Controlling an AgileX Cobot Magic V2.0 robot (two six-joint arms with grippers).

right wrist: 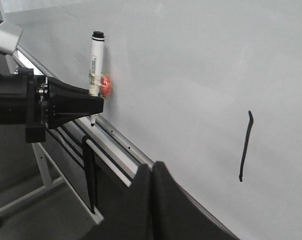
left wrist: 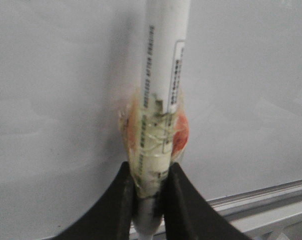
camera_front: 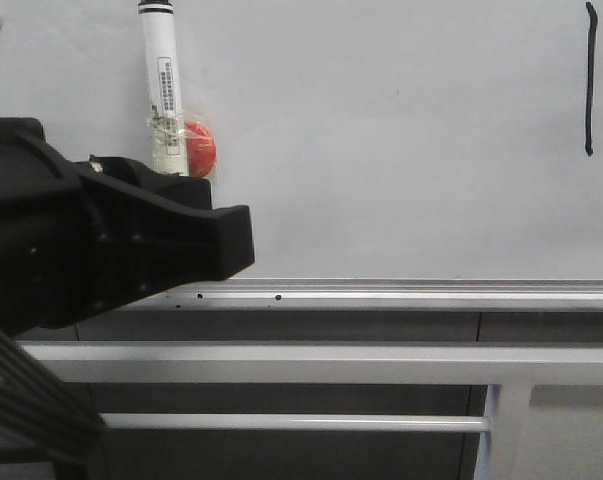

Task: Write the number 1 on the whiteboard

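- A pale whiteboard [camera_front: 381, 150] fills the background, silver rail [camera_front: 431, 293] along its lower edge.
- The 1 [camera_front: 589, 80] stands on the board's right part, well apart from the marker [camera_front: 163, 85].
- Left gripper [left wrist: 149, 190] is clamped on the marker.
- Right gripper [right wrist: 152, 172]: fingers pressed together, empty.

A bare robotics test setup in a lab or workshop, not a home. A large pale whiteboard [camera_front: 381, 130] fills the front view, and below its silver edge rail [camera_front: 431, 293] run plain white metal bars [camera_front: 281, 362] of an open frame (one leg beneath the rail ends in a dark caster, seen from the right wrist).
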